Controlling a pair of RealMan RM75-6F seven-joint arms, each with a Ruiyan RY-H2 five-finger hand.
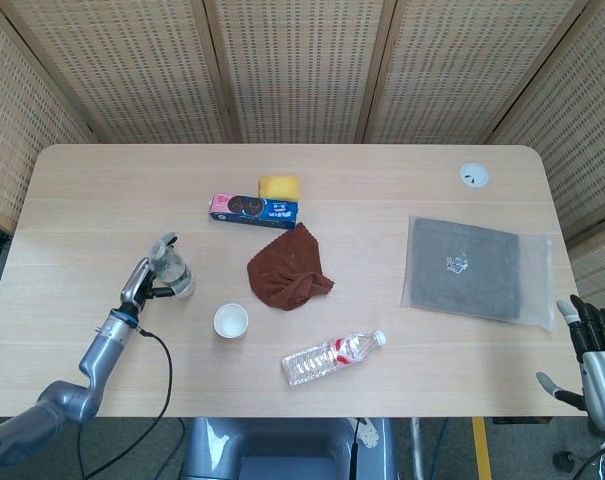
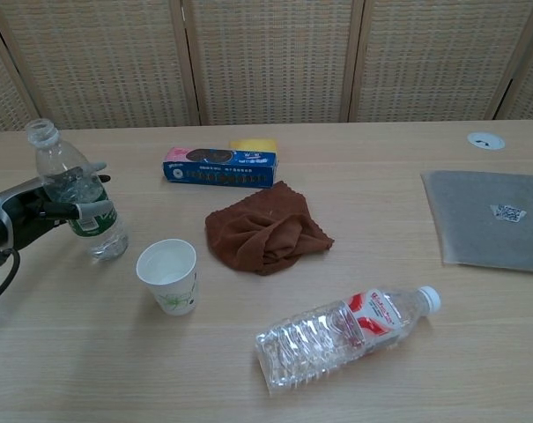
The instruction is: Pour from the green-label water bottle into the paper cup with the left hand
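Woven screens back the table [image 2: 275,370]. My left robot hand [image 2: 39,209] grips the bottle [image 2: 75,192], uncapped, upright, left of the cup [image 2: 168,276]. Carry its mouth over the cup's rim, then tilt slowly to avoid spilling.

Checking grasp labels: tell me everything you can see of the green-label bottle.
The green-label bottle is clear thin plastic, uncapped, with a green band around its middle. It stands near upright at the table's left side, left of the paper cup, neck tipped slightly away from it. The left hand grips it at the label. Water level can't be made out.
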